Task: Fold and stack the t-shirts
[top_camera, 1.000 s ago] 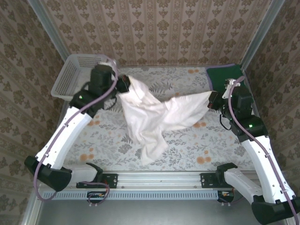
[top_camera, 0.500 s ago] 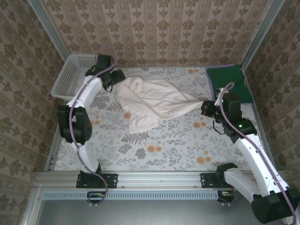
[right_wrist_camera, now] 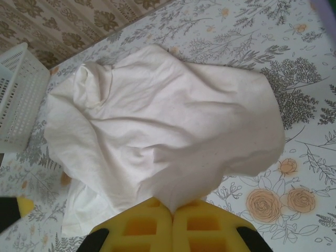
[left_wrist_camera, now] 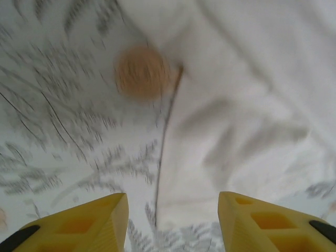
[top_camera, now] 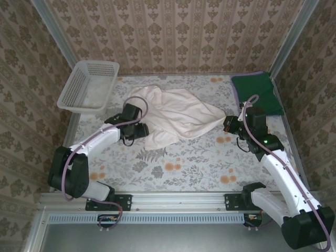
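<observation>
The cream-white t-shirt [top_camera: 176,113] lies crumpled on the floral table, spread from the middle toward the right. My right gripper [top_camera: 227,124] is shut on the shirt's right corner; in the right wrist view the yellow fingers [right_wrist_camera: 142,228] pinch a point of cream-white cloth [right_wrist_camera: 157,126]. My left gripper [top_camera: 138,130] is low over the shirt's near-left edge and stands open. In the left wrist view its fingers [left_wrist_camera: 92,223] straddle the blurred hem [left_wrist_camera: 220,136] with nothing pinched. The dark green t-shirt [top_camera: 256,92] lies folded flat at the back right corner.
A white mesh basket [top_camera: 86,86] stands at the back left, also visible as the basket [right_wrist_camera: 16,100] in the right wrist view. Patterned walls close in the table on three sides. Bare floral tablecloth [top_camera: 178,168] stretches along the near half.
The left gripper has opened and let the shirt go near the basket, then swung down to the shirt's near-left edge. The shirt has sunk onto the table. The right gripper keeps its corner.
</observation>
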